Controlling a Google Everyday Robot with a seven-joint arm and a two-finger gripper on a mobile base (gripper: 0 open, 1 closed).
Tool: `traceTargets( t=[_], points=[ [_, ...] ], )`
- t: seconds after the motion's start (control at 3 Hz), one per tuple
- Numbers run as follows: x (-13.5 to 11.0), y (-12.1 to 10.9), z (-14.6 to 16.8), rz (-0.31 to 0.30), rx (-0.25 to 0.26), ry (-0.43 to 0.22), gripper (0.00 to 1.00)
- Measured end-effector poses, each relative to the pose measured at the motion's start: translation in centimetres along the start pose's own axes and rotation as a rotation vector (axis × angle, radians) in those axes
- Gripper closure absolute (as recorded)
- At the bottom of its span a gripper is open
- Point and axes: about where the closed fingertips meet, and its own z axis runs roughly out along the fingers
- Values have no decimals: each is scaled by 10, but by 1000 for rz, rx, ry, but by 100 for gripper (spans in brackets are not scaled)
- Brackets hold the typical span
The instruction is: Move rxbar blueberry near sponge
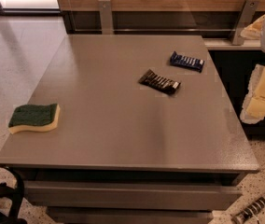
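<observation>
On table [123, 125]: rxbar blueberry [187, 61] near far right corner, sponge [34, 117] at left edge, open surface between; gripper [263, 94] cropped past right edge, open.

A grey table [123, 134] carried three things: a green-topped sponge [33, 117] at its front left edge, the rxbar blueberry [187, 61] toward the back right, and a black bar [159, 81] near it. The gripper [258, 104] hung beyond the table's right side.
</observation>
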Motion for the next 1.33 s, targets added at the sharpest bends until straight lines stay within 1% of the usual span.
traceTargets(
  t=[0.33,0.67,1.0,1.33],
  points=[
    [2,-5,2,7,2,-8,0],
    [13,-39,16,50,13,-62,0],
    [35,-84,33,147,36,-131,0],
    [52,-119,52,233,74,-249,0]
  ],
)
